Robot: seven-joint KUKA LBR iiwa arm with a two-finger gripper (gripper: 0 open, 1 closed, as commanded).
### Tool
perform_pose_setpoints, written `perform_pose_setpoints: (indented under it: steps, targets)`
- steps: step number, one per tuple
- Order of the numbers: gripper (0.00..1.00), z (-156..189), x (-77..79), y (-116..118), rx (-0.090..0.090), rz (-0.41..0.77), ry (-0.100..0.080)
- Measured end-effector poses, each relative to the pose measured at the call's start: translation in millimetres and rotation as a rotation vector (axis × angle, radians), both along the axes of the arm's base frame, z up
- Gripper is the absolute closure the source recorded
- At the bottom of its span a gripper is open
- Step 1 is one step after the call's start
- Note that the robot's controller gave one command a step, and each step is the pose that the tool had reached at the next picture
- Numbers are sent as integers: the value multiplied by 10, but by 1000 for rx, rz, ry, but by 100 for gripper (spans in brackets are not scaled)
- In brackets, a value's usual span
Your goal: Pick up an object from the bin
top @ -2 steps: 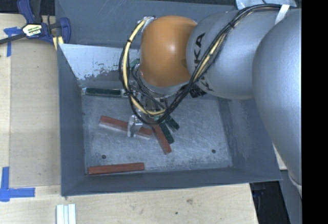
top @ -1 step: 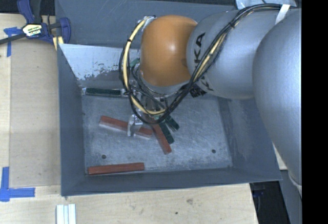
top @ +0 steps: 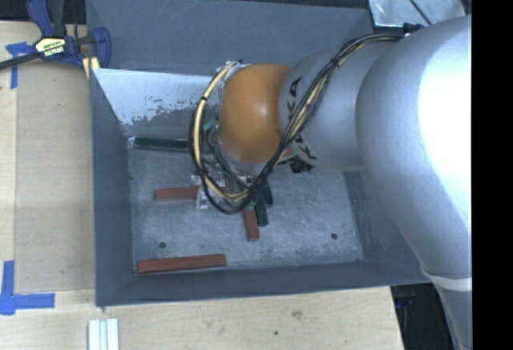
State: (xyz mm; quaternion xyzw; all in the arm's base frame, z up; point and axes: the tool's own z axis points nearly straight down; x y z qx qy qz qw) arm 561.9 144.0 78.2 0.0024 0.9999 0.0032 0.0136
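Observation:
My gripper point(top: 207, 190) is low in the middle of the bin, mostly hidden under the arm's wrist. A short reddish-brown bar point(top: 173, 195) lies flat just to its left, and its right end reaches the gripper. A small brown piece point(top: 252, 228) lies just to the gripper's right and a little nearer the front. Whether anything is held is hidden.
A long reddish-brown bar point(top: 181, 263) lies along the bin's front wall. A dark green stick point(top: 160, 145) lies by the back left wall. The arm with its orange cover and cables spans the bin's right half.

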Motion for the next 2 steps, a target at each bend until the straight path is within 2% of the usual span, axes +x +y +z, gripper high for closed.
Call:
perform_pose_setpoints:
  steps: [1,2]
  targets:
    - [100,0,0,0,0,0,0]
    - [100,1655,245,128,-6,87,18]
